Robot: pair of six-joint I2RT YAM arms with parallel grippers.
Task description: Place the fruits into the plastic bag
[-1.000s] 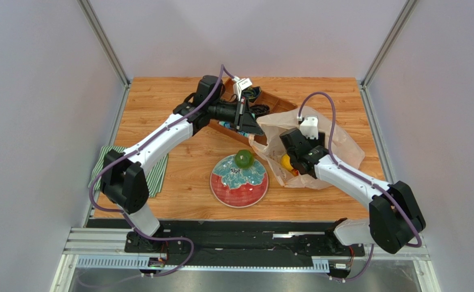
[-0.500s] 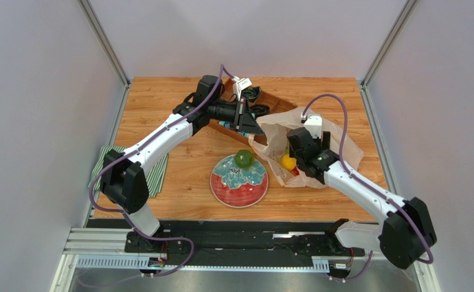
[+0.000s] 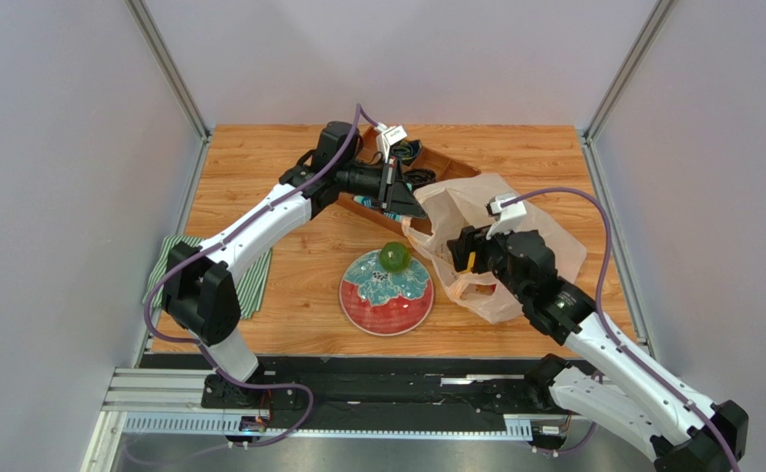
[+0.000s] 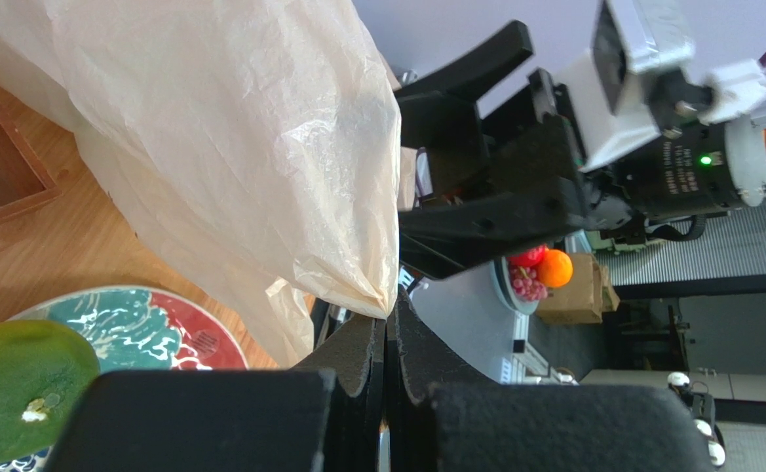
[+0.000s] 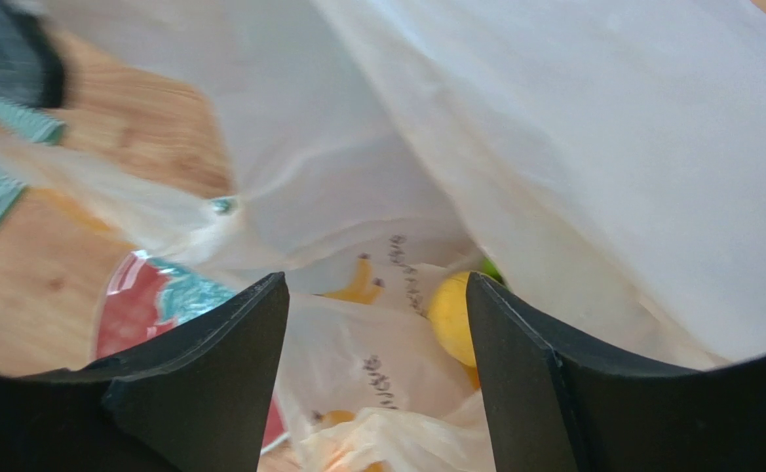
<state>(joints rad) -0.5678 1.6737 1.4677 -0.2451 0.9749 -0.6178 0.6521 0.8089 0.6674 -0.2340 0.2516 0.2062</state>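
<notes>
The translucent pinkish-white plastic bag (image 3: 515, 231) lies right of centre with its mouth facing left. My left gripper (image 3: 408, 210) is shut on the bag's rim and holds it up; the left wrist view shows the pinch (image 4: 389, 307) on the bag (image 4: 239, 128). My right gripper (image 3: 463, 258) is open and empty at the bag's mouth. In the right wrist view its fingers (image 5: 377, 285) frame a yellow fruit (image 5: 453, 317) lying inside the bag (image 5: 574, 147), with a sliver of green behind it. One green round fruit (image 3: 393, 257) sits on the plate's far edge. The other fruits are hidden.
The red-rimmed plate with teal leaves (image 3: 387, 300) lies at front centre, left of the bag. A brown wooden compartment tray (image 3: 436, 162) stands behind the bag. A striped green cloth (image 3: 175, 261) lies at the table's left edge.
My right arm has drawn back toward the near edge and its gripper has lifted and turned left at the bag's mouth. The left gripper still holds the rim; the green fruit has not moved.
</notes>
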